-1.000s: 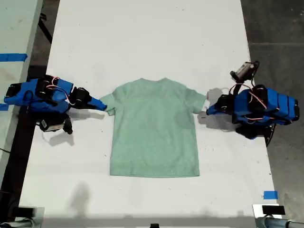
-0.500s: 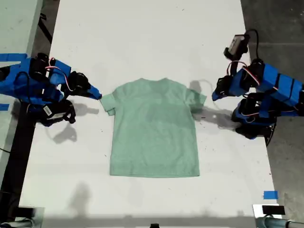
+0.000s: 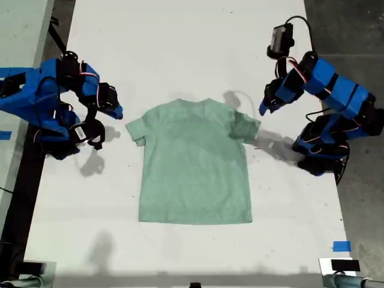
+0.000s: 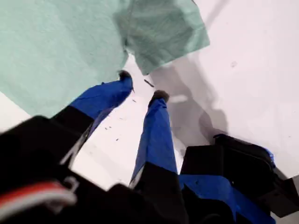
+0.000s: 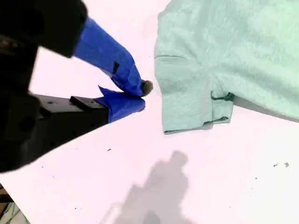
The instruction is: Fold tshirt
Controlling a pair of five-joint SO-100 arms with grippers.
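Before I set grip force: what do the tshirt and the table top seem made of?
The tshirt looks like soft, matte knit cloth: faint heathered texture, stitched sleeve hem, lying limp and flat. The table top looks like a hard, smooth white board, slightly satin, with crisp shadows; its exact material can't be told.

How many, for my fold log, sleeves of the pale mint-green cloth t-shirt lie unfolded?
2. On the pale mint-green cloth t-shirt, one sleeve sticks out at the exterior view's left, the other sleeve at its right; neither is folded in.
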